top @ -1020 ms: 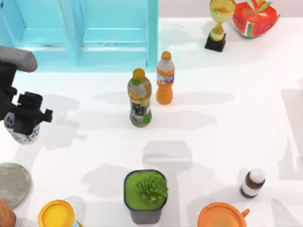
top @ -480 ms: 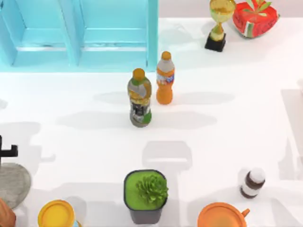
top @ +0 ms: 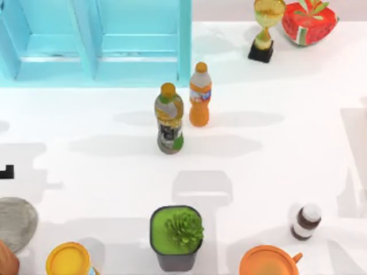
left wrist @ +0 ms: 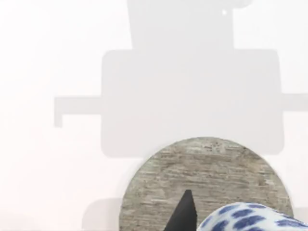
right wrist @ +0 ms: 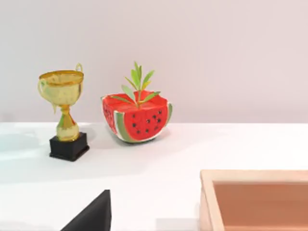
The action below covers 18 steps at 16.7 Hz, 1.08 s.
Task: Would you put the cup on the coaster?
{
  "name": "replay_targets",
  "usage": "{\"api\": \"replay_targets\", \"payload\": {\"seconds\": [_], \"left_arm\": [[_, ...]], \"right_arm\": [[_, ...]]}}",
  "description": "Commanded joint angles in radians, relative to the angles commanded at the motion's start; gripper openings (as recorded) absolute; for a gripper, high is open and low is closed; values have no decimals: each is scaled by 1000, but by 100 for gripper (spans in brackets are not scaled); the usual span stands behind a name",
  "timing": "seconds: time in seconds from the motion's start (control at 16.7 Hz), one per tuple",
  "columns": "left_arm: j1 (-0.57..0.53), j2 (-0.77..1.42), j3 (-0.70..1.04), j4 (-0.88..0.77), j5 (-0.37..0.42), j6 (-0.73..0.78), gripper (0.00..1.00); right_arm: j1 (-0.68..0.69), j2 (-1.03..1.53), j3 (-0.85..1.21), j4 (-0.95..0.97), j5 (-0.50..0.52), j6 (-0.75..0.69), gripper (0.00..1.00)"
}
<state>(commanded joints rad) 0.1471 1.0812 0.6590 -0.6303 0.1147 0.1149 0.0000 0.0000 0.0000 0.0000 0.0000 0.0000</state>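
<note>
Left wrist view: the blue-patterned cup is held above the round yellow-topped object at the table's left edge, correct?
Not quite. In the left wrist view the cup hangs over the coaster, the grey stone-like disc, not a yellow-topped object. The top view places that disc at the table's left edge, as you said.

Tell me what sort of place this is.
Probably a staged tabletop test scene, not a lived-in room: a plain white table holds unrelated props, such as a gold trophy on a black base, a red watermelon-slice ornament and a green succulent in a dark pot.
</note>
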Motion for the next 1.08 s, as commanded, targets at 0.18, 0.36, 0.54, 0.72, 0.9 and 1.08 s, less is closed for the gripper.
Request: {"api": "replay_targets", "payload": {"seconds": [0.18,0.36,0.54,0.72,0.9,1.08], "left_arm": [[28,-3,16,65,27,11,0],[36,14,2,152,33,16,0],[45,62,-26,245,21,14,0],[26,125,-82,299,7,0,0],[-10,174,-145,322,-2,-17,0],[-48,194,-176,325,-22,-31,0]], "right_arm": [[0,0,0,0,0,0,100],[0,0,0,0,0,0,100],[0,0,0,0,0,0,100],[0,0,0,0,0,0,100],[0,0,0,0,0,0,100],[0,0,0,0,0,0,100]]}}
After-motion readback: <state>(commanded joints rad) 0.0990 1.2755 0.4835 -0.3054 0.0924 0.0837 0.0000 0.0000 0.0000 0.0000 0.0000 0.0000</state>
